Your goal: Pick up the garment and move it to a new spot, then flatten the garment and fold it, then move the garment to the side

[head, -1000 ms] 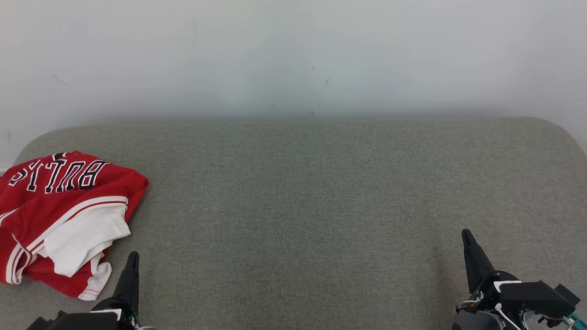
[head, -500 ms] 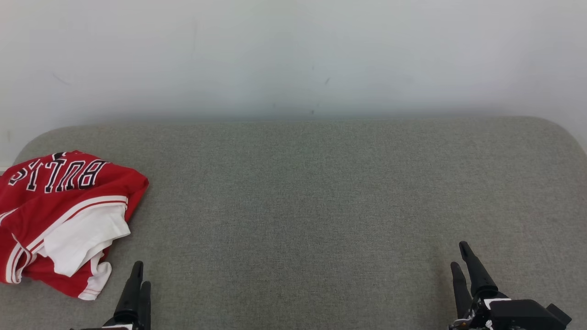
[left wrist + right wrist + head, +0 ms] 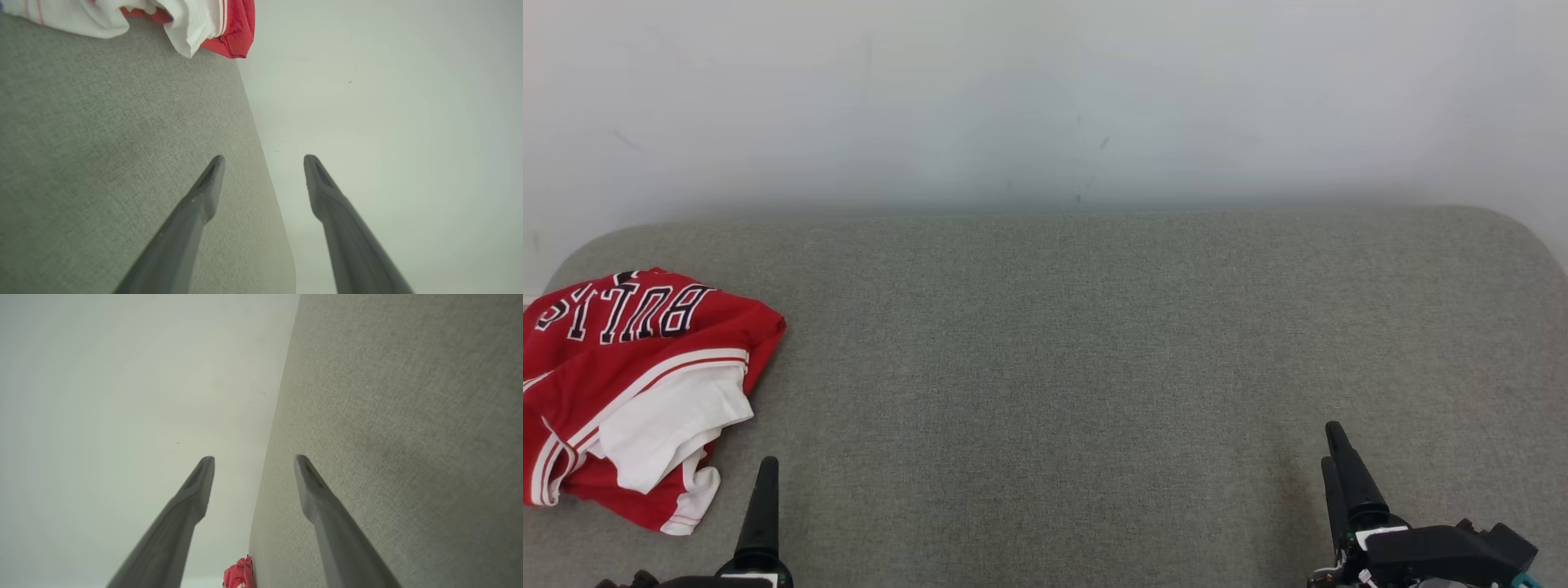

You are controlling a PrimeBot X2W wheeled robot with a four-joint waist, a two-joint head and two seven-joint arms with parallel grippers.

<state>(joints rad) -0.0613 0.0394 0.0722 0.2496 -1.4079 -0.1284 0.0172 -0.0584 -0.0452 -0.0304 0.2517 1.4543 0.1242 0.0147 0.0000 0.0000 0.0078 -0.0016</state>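
Head view: garment (image 3: 637, 359) crumpled, untouched, pickup pending; my left gripper (image 3: 264, 158) and right gripper (image 3: 253, 458) gape empty, so left must reach it next.

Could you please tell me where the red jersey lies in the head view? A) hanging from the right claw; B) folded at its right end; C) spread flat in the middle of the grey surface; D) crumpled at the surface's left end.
D: the red jersey lies crumpled at the left end of the grey surface, near the open left claw but not held by it.
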